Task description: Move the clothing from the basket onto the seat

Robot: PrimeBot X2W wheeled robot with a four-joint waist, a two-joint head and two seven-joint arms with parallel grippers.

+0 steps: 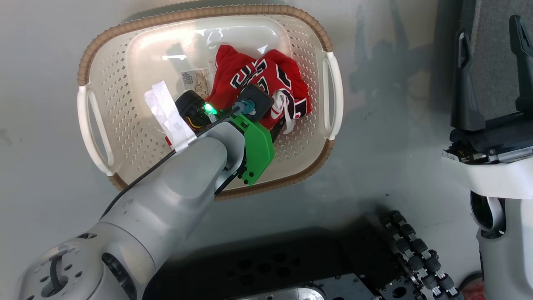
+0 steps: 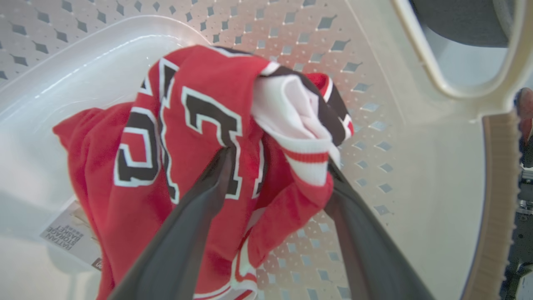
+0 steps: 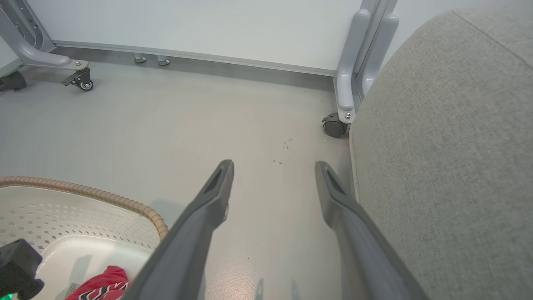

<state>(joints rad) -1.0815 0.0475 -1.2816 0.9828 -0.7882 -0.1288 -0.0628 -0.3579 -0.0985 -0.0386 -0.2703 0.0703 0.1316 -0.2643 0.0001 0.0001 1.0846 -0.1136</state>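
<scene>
I hold my left claw wide astride the limp, light red lettered jersey, best pinched at its bunched fold.

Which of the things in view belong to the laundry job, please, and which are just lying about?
Job: red jersey, basket, grey sofa cushion, left gripper open around the jersey.
Just about: wheeled frame leg, basket's label sticker, idle right gripper.
</scene>
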